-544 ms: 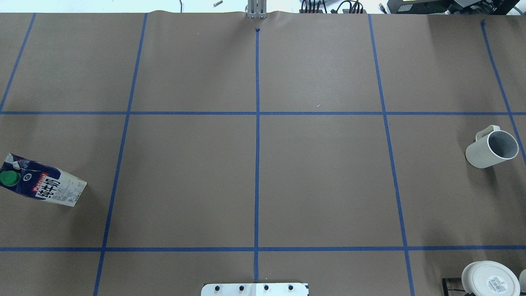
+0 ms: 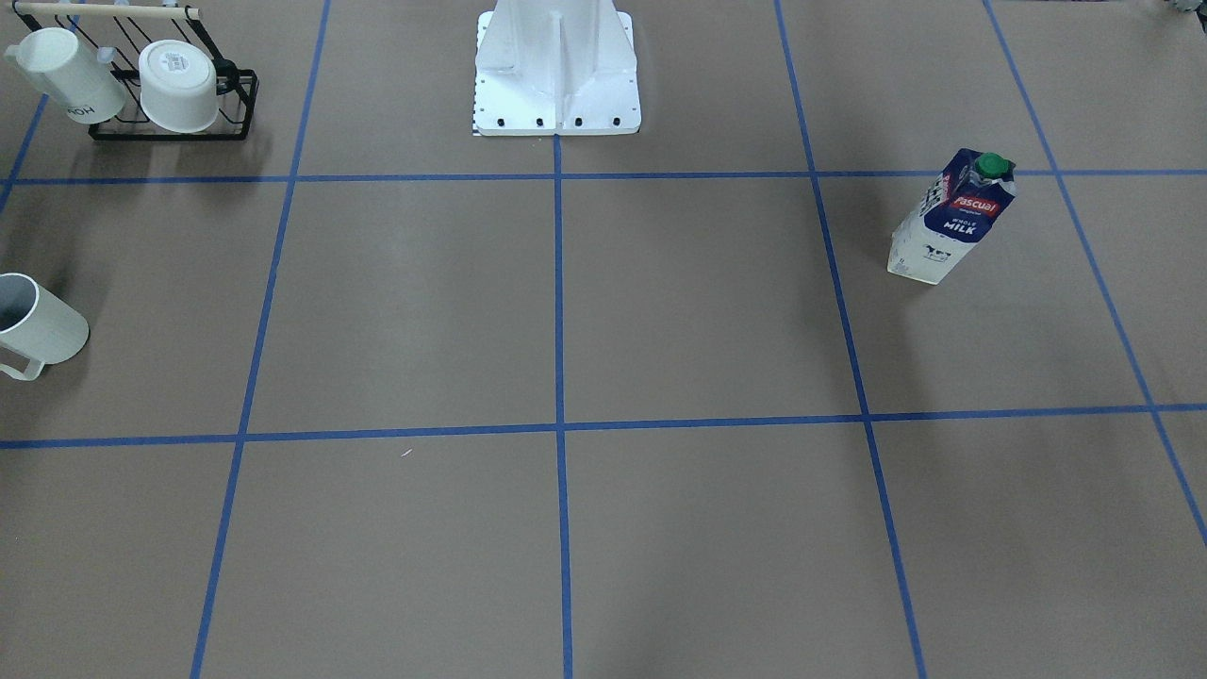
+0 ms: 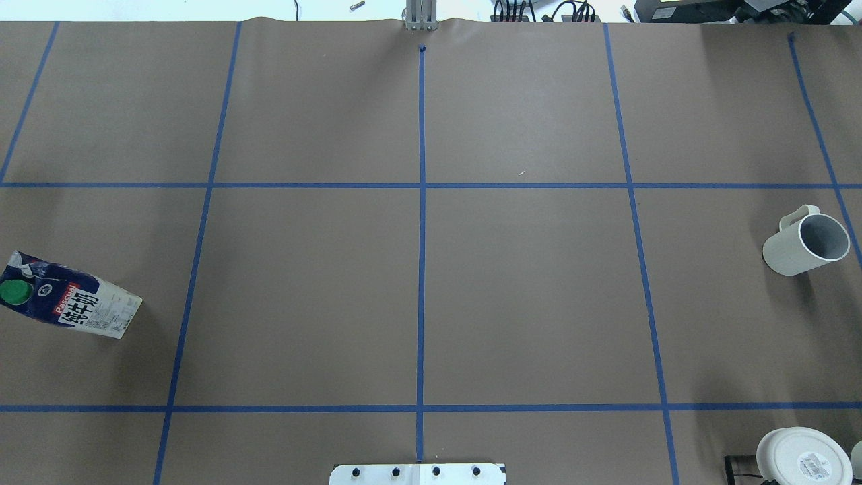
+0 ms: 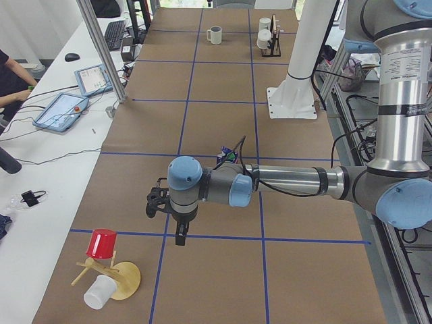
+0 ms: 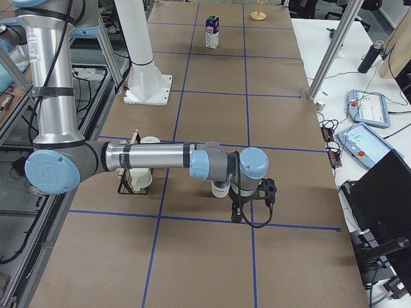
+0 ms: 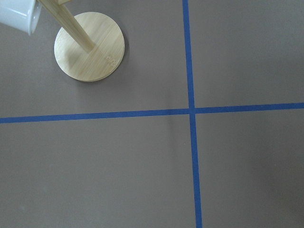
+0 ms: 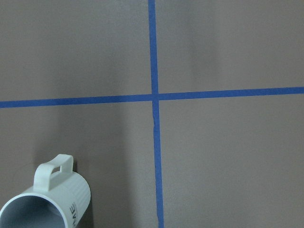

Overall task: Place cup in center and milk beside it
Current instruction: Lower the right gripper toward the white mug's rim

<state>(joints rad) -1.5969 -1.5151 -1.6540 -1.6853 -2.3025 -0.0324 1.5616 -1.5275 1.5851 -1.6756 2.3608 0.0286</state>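
Observation:
The cup (image 3: 805, 240), an off-white mug with a squared handle, stands upright near the table's right edge; it also shows at the left edge of the front view (image 2: 33, 328) and in the right wrist view (image 7: 47, 202). The milk (image 3: 71, 304), a navy and white carton with a green cap, stands upright at the far left, also in the front view (image 2: 952, 219). My left gripper (image 4: 158, 201) hovers beyond the milk. My right gripper (image 5: 266, 190) hovers just past the cup (image 5: 220, 188). Both show only in the side views, so I cannot tell whether they are open or shut.
A black rack (image 2: 170, 130) with two white mugs stands by the robot's right. A bamboo stand (image 6: 89, 46) with a red cup (image 4: 102, 243) and a white cup sits at the left end. The white robot base (image 2: 556, 66) is at the near middle edge.

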